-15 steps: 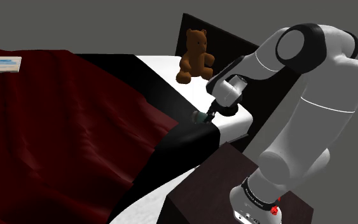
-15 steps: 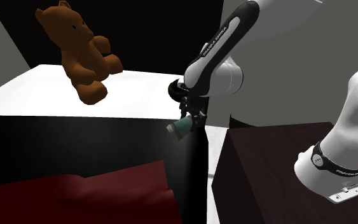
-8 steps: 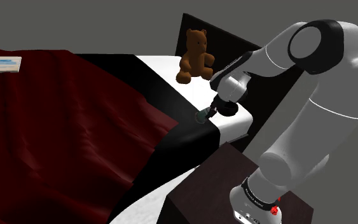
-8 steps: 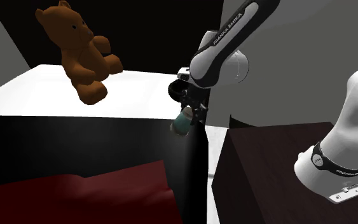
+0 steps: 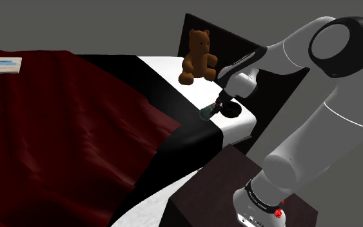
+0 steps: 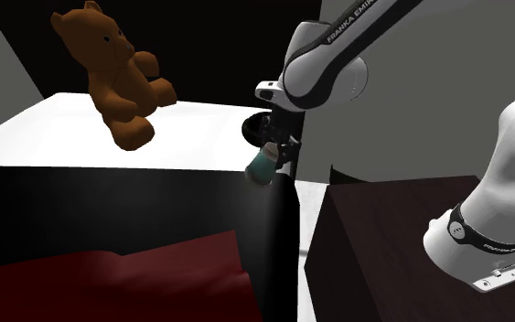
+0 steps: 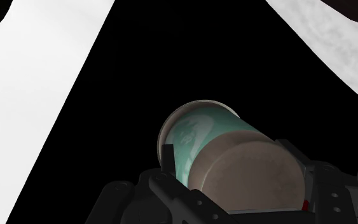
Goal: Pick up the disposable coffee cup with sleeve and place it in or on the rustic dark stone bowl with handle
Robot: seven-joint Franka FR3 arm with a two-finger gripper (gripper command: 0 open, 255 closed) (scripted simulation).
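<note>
Over the black cover [image 5: 193, 138] at the bed's edge, the gripper [image 5: 212, 111] is clasping the teal coffee cup [image 5: 205, 114] between both fingers, jaws spread only as wide as its brownish sleeve. Cup is hanging tilted. Shoulder view: dark bowl [image 5: 233, 111] is sitting on the white sheet [image 5: 167, 68], just at 3 o'clock of the cup; teddy bear [image 5: 198, 57] is sitting at 12 o'clock, well apart.

Shoulder view behind stand [image 5: 207, 188]; second exterior closer, perhaps side-on; share teddy [image 5: 198, 57].
</note>
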